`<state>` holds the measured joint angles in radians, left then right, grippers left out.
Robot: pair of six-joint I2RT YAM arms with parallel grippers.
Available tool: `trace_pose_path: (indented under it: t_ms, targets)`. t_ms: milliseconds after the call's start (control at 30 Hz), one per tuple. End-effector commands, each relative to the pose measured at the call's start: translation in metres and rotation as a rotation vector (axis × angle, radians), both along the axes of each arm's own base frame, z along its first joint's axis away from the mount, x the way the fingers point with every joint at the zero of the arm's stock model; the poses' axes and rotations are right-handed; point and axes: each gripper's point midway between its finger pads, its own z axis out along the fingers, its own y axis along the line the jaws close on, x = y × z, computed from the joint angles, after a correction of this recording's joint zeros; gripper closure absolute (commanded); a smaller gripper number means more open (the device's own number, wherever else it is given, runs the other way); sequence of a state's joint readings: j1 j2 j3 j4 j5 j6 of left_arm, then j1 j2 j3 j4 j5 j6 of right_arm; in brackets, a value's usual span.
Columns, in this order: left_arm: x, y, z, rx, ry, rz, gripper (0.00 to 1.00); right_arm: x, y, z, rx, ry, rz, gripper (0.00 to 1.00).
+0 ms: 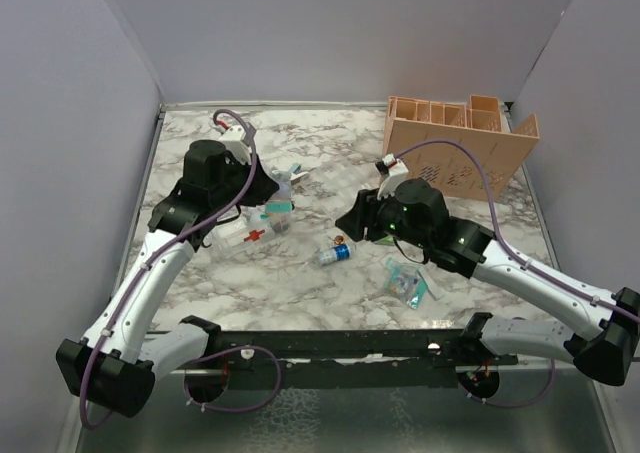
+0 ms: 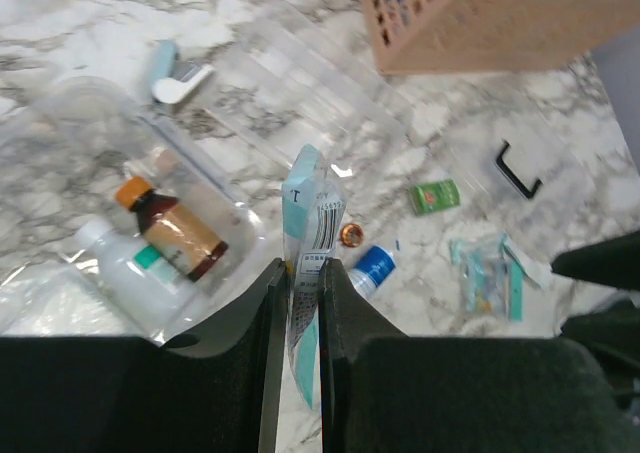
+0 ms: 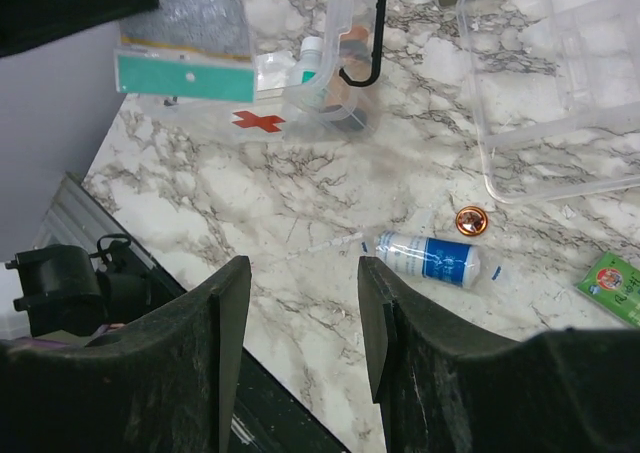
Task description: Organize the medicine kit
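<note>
Left pincer [image 2: 303,273] just beside medicine kit [image 2: 80,153]

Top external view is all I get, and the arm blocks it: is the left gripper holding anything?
Observer: Yes. The left gripper is shut on a teal-and-white packet, held on edge.
Operator: What's in the medicine kit so far?
Observer: Two bottles are in the medicine kit: a brown bottle with an orange cap and a white bottle.
Operator: And the right gripper?
Observer: The right gripper is open, with nothing between its jaws.
</note>
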<state>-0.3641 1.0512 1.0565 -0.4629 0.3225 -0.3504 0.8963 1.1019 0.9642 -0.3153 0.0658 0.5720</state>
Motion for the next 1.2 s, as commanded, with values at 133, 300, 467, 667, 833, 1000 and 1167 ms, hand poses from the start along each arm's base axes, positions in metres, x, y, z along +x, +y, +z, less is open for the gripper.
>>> trace_pose_path:
  t_ms: [133, 300, 467, 667, 833, 1000, 1167]
  targets:
    - [0.023, 0.094, -0.013, 0.088, 0.120, 0.564, 1.00, 0.008, 0.003, -0.005, 0.012, 0.038, -0.058, 0.52]
    - [0.019, 0.116, -0.040, 0.130, 0.209, 0.692, 1.00, 0.019, 0.001, -0.016, -0.014, 0.040, -0.114, 0.52]
    - [0.017, 0.123, -0.071, 0.190, 0.290, 0.704, 1.00, 0.029, 0.008, -0.029, -0.051, 0.041, -0.123, 0.52]
    - [0.011, 0.133, -0.111, 0.269, 0.405, 0.715, 1.00, 0.038, 0.020, -0.044, -0.102, 0.053, -0.106, 0.53]
    - [0.016, 0.135, -0.134, 0.313, 0.461, 0.710, 1.00, 0.048, 0.028, -0.048, -0.133, 0.035, -0.104, 0.53]
    - [0.026, 0.132, -0.152, 0.328, 0.478, 0.656, 1.00, 0.062, 0.033, -0.041, -0.170, -0.030, -0.095, 0.53]
    - [0.044, 0.118, -0.144, 0.294, 0.439, 0.572, 1.00, 0.070, 0.035, -0.040, -0.194, -0.060, -0.082, 0.53]
